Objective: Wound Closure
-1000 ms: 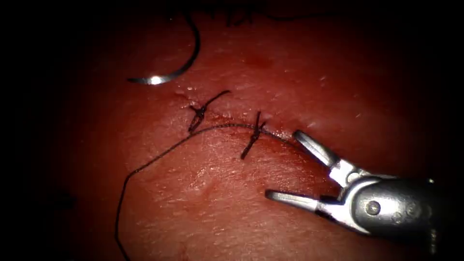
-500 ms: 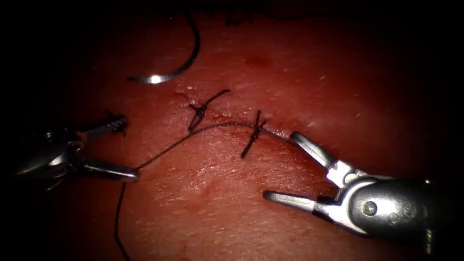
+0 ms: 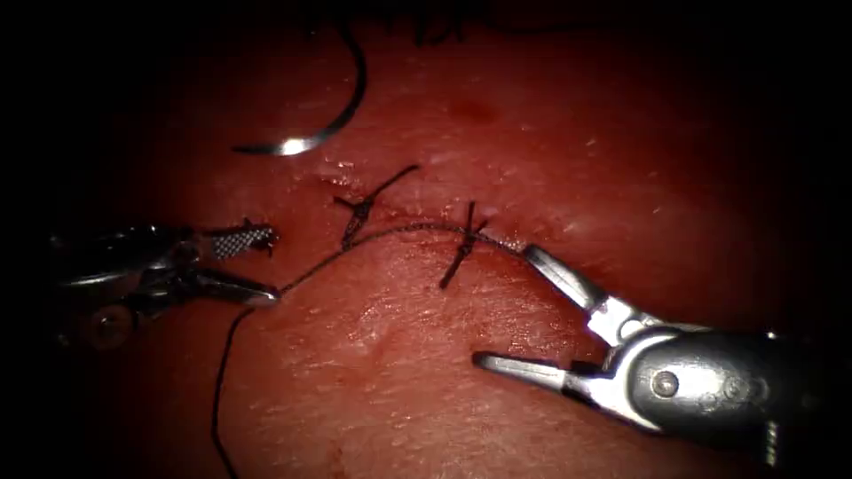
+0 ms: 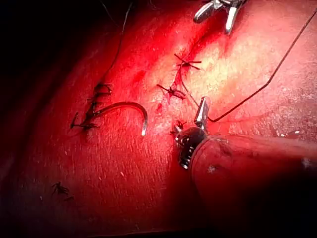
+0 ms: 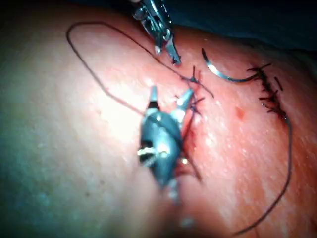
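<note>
The curved needle (image 3: 342, 115) lies free on the tissue (image 3: 426, 372), up and left of the cut (image 3: 417, 226), held by neither tool; it also shows as needle (image 4: 124, 105) and needle (image 5: 223, 75). Two tied stitches (image 3: 359, 211) (image 3: 463, 241) cross the cut. Thread (image 3: 319, 266) runs left from the second stitch, then down. My left tool (image 3: 269, 266) is open, its lower jaw tip touching this thread, holding nothing. My right tool (image 3: 506, 307) stands wide open on the cut's right end, its upper jaw tip beside the second stitch, holding nothing.
A dark row of older stitches (image 5: 270, 94) lies beyond the needle's tail, with a long thread (image 5: 285, 163) trailing from it. A thread loop (image 5: 89, 54) lies on the tissue. Small cut thread ends (image 4: 60, 189) sit apart from the wound.
My left tool came in from the left and reached the thread, its jaws staying open. My right tool drifted slightly left, still open. The needle has not moved.
</note>
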